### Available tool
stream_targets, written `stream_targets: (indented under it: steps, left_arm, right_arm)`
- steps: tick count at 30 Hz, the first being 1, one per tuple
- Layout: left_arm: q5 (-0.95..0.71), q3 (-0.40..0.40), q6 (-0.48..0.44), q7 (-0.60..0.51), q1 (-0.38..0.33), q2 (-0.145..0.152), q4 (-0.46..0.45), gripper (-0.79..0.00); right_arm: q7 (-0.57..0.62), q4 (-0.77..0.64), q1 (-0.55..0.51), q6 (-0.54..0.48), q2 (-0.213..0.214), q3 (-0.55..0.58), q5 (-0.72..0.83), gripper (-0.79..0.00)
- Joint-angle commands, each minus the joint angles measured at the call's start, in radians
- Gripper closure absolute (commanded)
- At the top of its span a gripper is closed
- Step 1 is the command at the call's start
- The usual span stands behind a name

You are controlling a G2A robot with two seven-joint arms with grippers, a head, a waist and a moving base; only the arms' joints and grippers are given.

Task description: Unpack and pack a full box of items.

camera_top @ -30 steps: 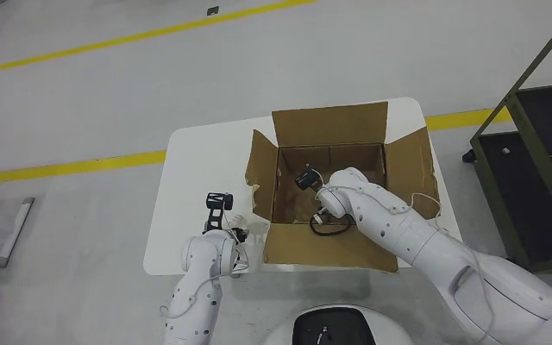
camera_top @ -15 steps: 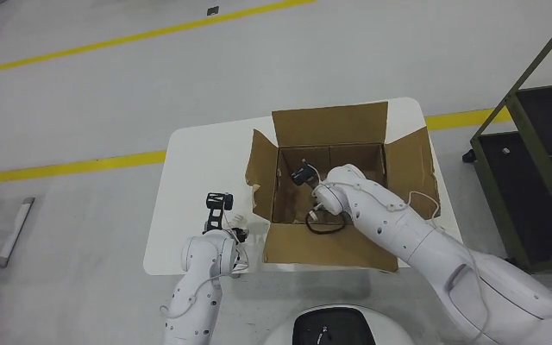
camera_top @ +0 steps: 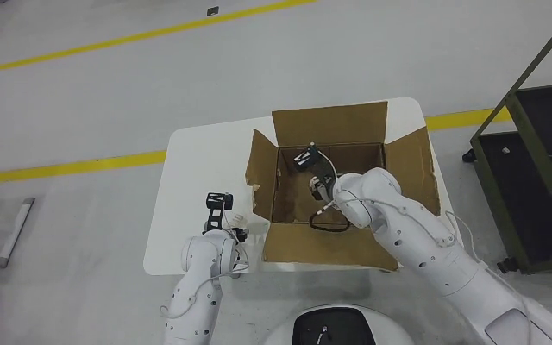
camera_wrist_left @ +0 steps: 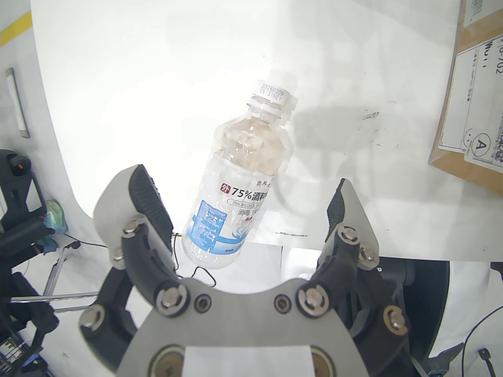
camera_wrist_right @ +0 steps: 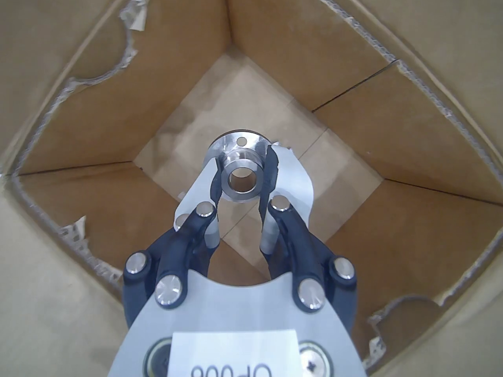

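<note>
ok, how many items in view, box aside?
2. A clear bottle lies on the table under the open left tool; a metal flanged part is gripped by the right tool in the open box. Others may hide behind it.

Metal flange [camera_wrist_right: 240, 174] held over open box [camera_top: 332, 125]; clear bottle [camera_wrist_left: 239, 182] lies beside.

Held in my right gripper [camera_wrist_right: 243, 176]: flanged metal bushing [camera_wrist_right: 240, 166], polished and smooth. Beyond it I see the cardboard box [camera_wrist_right: 334, 60], matt brown corrugated board, rims torn rough. Ahead of my left gripper [camera_wrist_left: 241, 184]: clear glossy plastic bottle [camera_wrist_left: 239, 182] on a smooth white table [camera_wrist_left: 157, 60]; pads [camera_wrist_left: 151, 202] ribbed, matt black.
</note>
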Motion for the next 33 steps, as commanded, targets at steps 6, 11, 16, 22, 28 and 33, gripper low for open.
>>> stream_targets:
  steps: [6, 11, 16, 22, 28, 33]
  left_arm:
    - [0.0, 0.0, 0.0, 0.0, 0.0, 0.0, 0.0, -0.785]
    - [0.0, 0.0, 0.0, 0.0, 0.0, 0.0, 0.0, -0.785]
    - [0.0, 0.0, 0.0, 0.0, 0.0, 0.0, 0.0, -0.785]
    - [0.0, 0.0, 0.0, 0.0, 0.0, 0.0, 0.0, -0.785]
    - [0.0, 0.0, 0.0, 0.0, 0.0, 0.0, 0.0, -0.785]
    - [0.0, 0.0, 0.0, 0.0, 0.0, 0.0, 0.0, -0.785]
  right_arm:
    - [-0.001, 0.01, 0.004, -0.001, -0.001, -0.002, 0.002, 0.0]
    - [-0.026, 0.0, 0.0, -0.004, 0.0, 0.006, 0.004, 0.0]
    - [-0.097, -0.125, -0.001, -0.005, 0.014, 0.101, -0.036, 0.0]
    - [-0.083, -0.331, -0.053, -0.004, 0.045, 0.284, -0.095, 0.0]
    - [-0.023, -0.497, -0.162, 0.012, 0.07, 0.449, -0.156, 0.0]
    - [0.044, -0.556, -0.233, 0.009, 0.079, 0.492, -0.184, 0.0]
